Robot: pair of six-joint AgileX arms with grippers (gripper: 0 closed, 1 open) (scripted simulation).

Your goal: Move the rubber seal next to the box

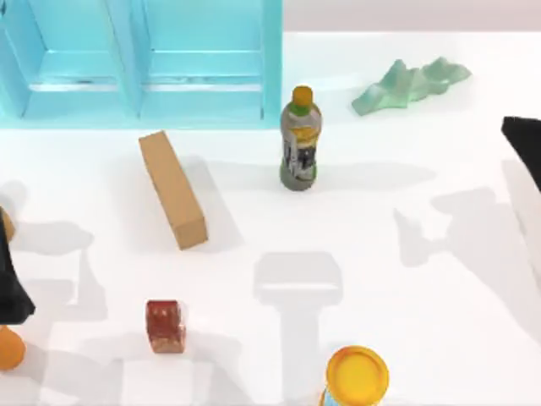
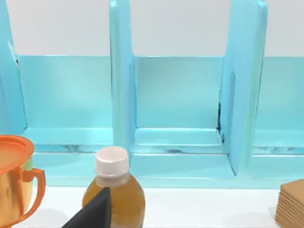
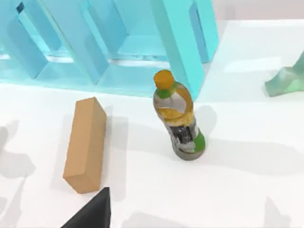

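Note:
The rubber seal (image 1: 165, 326), a small glossy reddish-brown cube, sits alone on the white table at the front left. The box (image 1: 173, 189), a long tan cuboid, lies at an angle behind it, about a box length away; it also appears in the right wrist view (image 3: 85, 142). My left arm (image 1: 10, 292) stands at the table's left edge, well left of the seal. My right arm (image 1: 526, 144) is at the far right edge, away from both. A dark part of each gripper pokes into its own wrist view (image 2: 92, 213) (image 3: 90, 213).
A blue shelf unit (image 1: 144, 59) fills the back left. A green-and-yellow bottle (image 1: 299, 139) stands right of the box. A pale green lump (image 1: 410, 85) lies back right, and a yellow-lidded container (image 1: 357, 376) at the front edge. An orange cup (image 2: 14, 175) and an amber bottle (image 2: 114, 190) stand by the left arm.

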